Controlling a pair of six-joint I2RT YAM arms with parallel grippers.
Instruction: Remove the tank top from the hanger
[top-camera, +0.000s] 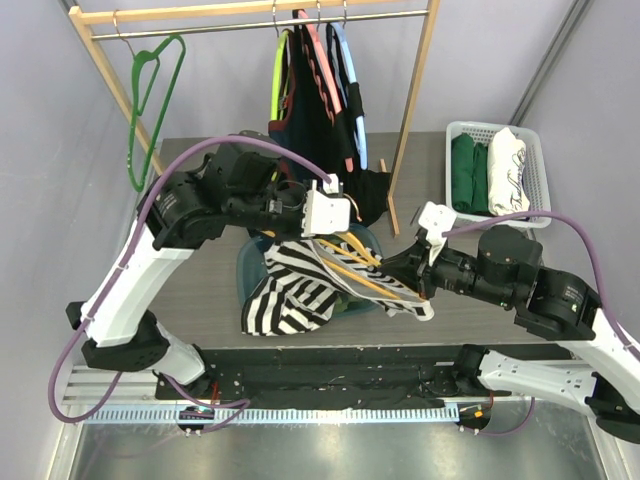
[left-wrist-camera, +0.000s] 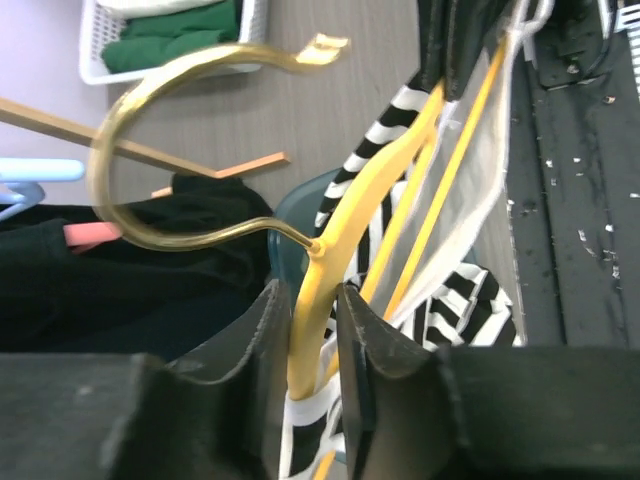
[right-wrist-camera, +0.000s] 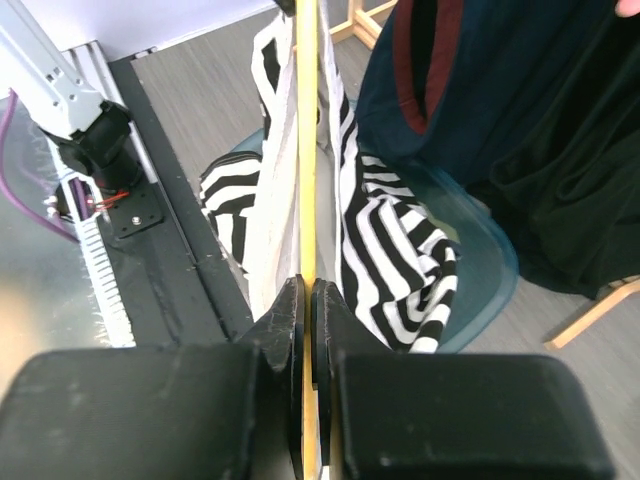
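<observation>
You face a grey wood-grain table (top-camera: 215, 300) set in a corner, with pale lilac walls (top-camera: 40, 150) on your left and right. At its far edge stands a clothes rack (top-camera: 418, 90) with light wooden posts and a metal rod (top-camera: 220, 27). A green hanger (top-camera: 131, 140) hangs bare toward the left of that rod, and dark garments (top-camera: 310, 110) crowd its middle. A white basket (top-camera: 495, 125) sits at the far right of the table, with folded green and white cloth inside. Nearest you, a black strip (top-camera: 330, 365) edges the table, and below it a metal sheet (top-camera: 320, 450) catches uneven light.
</observation>
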